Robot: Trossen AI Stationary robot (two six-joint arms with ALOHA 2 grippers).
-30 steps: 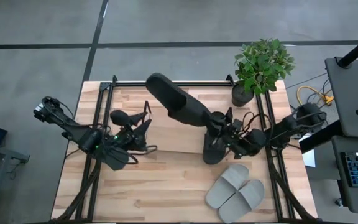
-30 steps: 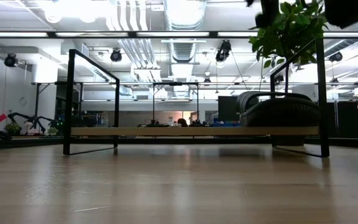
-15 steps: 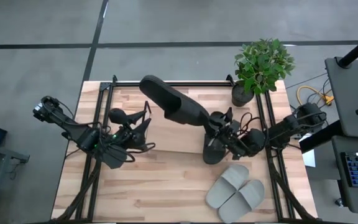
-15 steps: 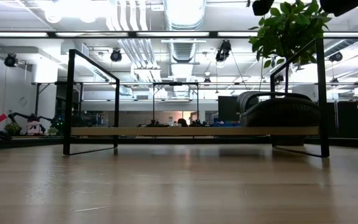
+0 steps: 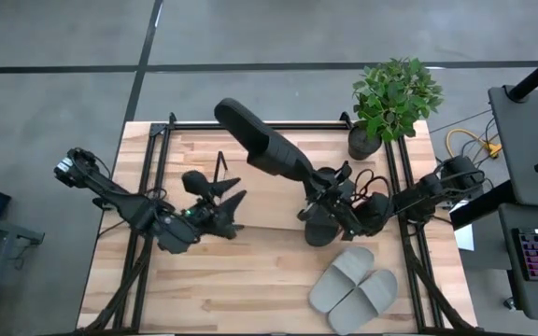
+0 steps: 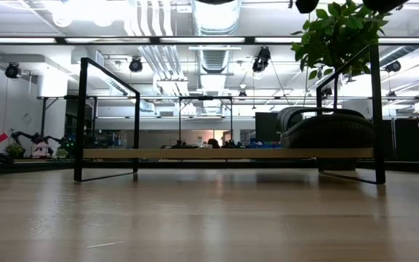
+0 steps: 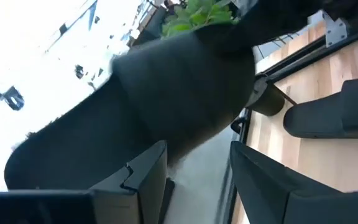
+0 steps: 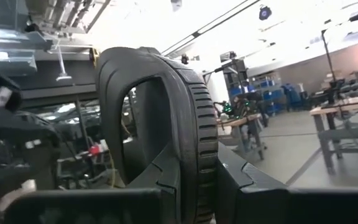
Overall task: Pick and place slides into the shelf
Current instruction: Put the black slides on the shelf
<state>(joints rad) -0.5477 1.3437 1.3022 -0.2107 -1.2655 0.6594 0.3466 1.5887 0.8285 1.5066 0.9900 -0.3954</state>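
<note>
One black slide [image 5: 264,145] hangs above the table's far middle, with my right gripper [image 5: 327,189] shut on it. It fills the left wrist view as a dark mass [image 7: 166,99]. A second black slide [image 5: 320,226] lies sole down on the right end of the shelf [image 5: 269,213], and shows there in the low view [image 6: 327,131]. The grey pair [image 5: 353,285] lies on the table at the near right. My left gripper [image 5: 232,201] stands open to the left of the held slide, with nothing between its fingers [image 7: 145,180]. My right gripper pinches the sole's ribbed edge [image 8: 201,177] between its two fingers, at the end of the slide nearest the table's right side. The fingers come from the right, slanting a little upward. The slide is lifted clear and reaches out toward the far left, with its strap arch [image 8: 114,93] to one side.
A potted plant [image 5: 392,98] stands at the far right corner, close to the right arm. A larger black rail frame [image 5: 152,149] runs along the table's sides and far edge. Bare wood lies open along the near edge [image 5: 232,289].
My left gripper has moved toward the table's right, nearer the held slide, and rolled a little; it stays open. My right gripper has risen slightly and rolled, and the black slide has turned with it, still clear of the table.
</note>
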